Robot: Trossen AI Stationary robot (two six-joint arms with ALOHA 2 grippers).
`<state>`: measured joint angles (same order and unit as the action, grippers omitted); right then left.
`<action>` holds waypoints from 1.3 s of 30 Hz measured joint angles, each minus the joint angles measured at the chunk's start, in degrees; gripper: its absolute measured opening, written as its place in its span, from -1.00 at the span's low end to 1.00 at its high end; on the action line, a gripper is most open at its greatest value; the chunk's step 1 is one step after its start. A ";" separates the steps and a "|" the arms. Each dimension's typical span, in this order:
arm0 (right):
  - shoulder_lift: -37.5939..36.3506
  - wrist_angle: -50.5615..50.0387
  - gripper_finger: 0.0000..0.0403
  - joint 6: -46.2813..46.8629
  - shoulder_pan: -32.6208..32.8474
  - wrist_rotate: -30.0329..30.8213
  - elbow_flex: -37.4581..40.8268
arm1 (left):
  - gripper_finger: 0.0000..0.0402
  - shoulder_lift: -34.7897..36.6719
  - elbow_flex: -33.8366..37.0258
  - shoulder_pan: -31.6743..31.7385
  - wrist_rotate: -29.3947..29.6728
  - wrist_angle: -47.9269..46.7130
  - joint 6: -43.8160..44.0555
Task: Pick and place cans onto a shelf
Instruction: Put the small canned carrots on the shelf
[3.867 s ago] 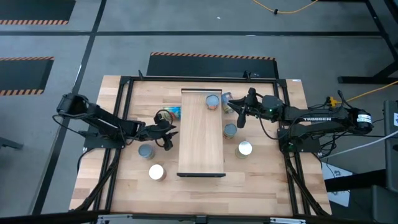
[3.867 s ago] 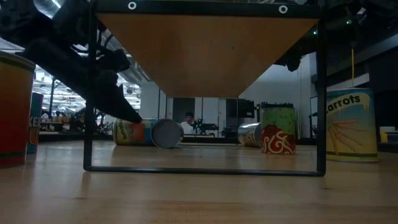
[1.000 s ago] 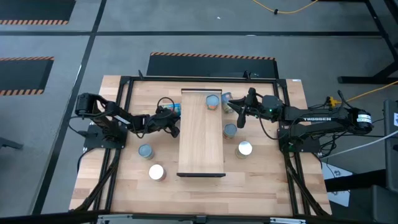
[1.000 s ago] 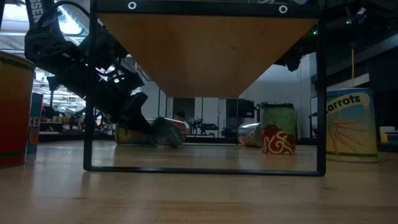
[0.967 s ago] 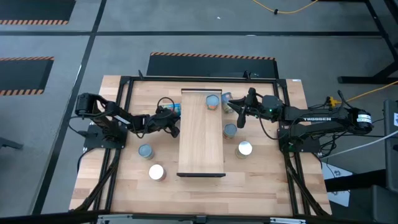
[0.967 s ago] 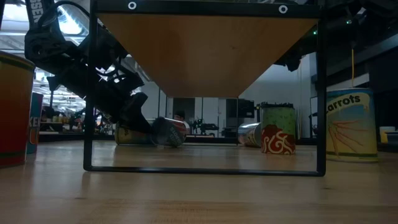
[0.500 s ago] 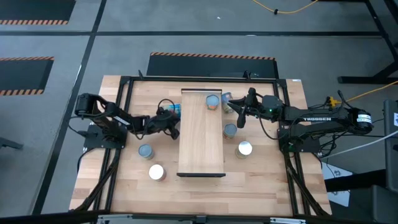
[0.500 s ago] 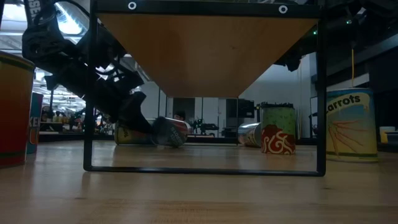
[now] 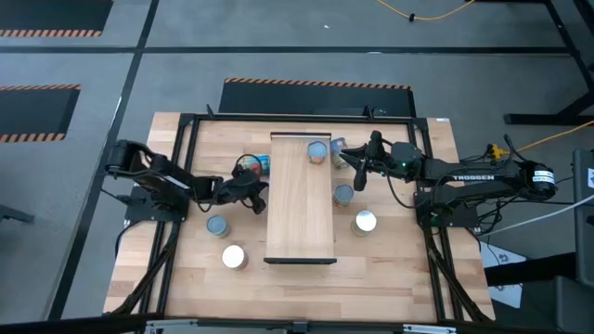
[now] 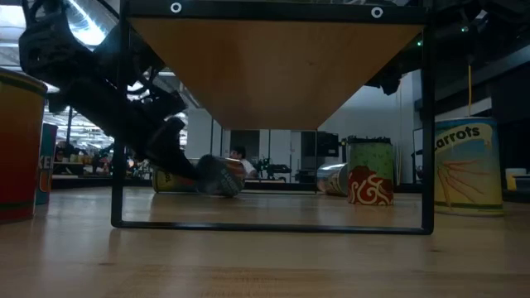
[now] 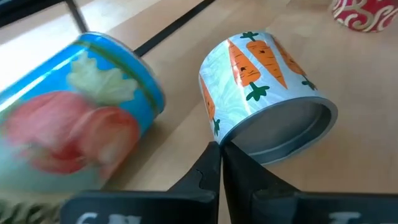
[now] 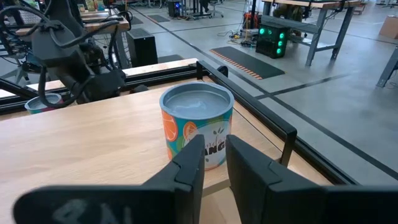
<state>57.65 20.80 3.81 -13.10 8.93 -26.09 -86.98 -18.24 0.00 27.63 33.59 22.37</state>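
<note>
Cans (image 9: 217, 225) stand and lie on the worktop (image 9: 390, 269) beside the shelf (image 9: 300, 209); one (image 9: 317, 151) stands on it. Left gripper (image 11: 220, 152) is clenched on the rim of a tipped carrot can (image 11: 264, 99). Right gripper (image 12: 212, 148) is slightly apart, holding nothing.

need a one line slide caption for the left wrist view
Left gripper, fingers shut on the rim of a tipped-over carrot-label can, beside a blurred blue-label can lying on the wooden table.

Left gripper (image 11: 220, 163) fingers pressed together on rim of tipped carrot-label can (image 11: 264, 96), open silver end facing camera. Blue can (image 11: 74, 112) with red-and-green label lies beside it, blurred. Red can (image 11: 360, 14) farther off on wooden tabletop (image 11: 367, 162).
</note>
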 joint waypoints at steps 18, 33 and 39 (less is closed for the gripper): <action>0.00 -0.05 -0.64 0.00 0.02 0.00 0.00 | -1.00 28.95 0.02 -6.92 0.58 -36.49 6.02; -0.01 -0.07 -0.64 0.07 0.00 -0.02 0.00 | -1.00 48.17 -0.09 -8.34 -12.10 -51.81 7.70; -0.02 -0.05 -0.64 0.22 0.00 -0.04 0.00 | -1.00 52.40 -2.57 -8.34 -12.31 -55.63 7.56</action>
<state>57.63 20.75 4.03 -13.10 8.88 -26.09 -34.58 -20.81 -8.34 15.31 -22.04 29.93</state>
